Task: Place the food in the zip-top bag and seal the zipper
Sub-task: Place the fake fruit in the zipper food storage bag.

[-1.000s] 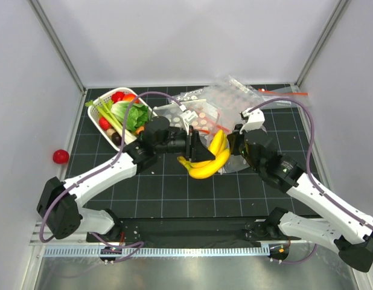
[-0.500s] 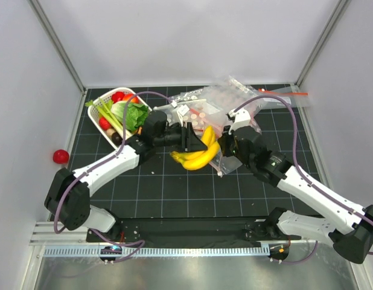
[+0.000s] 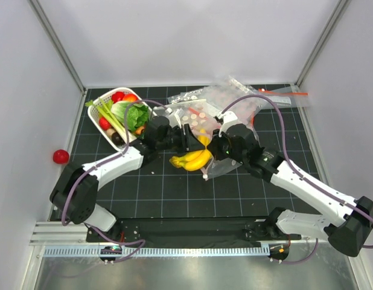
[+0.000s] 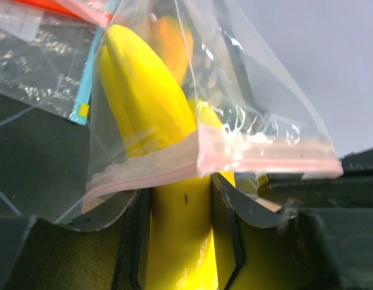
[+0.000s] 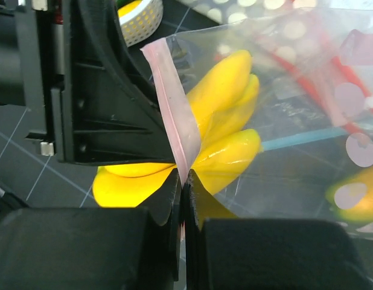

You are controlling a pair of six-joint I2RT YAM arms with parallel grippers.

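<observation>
Evidently | left jaws clamp banana bunch [image 4: 180, 241] | right jaws pinch zipper [image 5: 172, 109], wrist-view only

The right gripper [image 5: 182, 188], its two fingers pressed together just below the banana bunch [image 5: 226, 106], pinches the pale pink zipper [image 5: 171, 103] of the zip-top bag [image 5: 295, 175], whose clear film covers the right half of the bunch, while the black left gripper [image 5: 129, 172] touches its left side.

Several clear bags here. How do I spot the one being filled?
Find the middle of the black gridded mat. The transparent dotted plastic bag there is pinched at its pale mouth strip by the right pincer. Unlike the bags behind, a yellow banana bunch sits halfway inside.
</observation>
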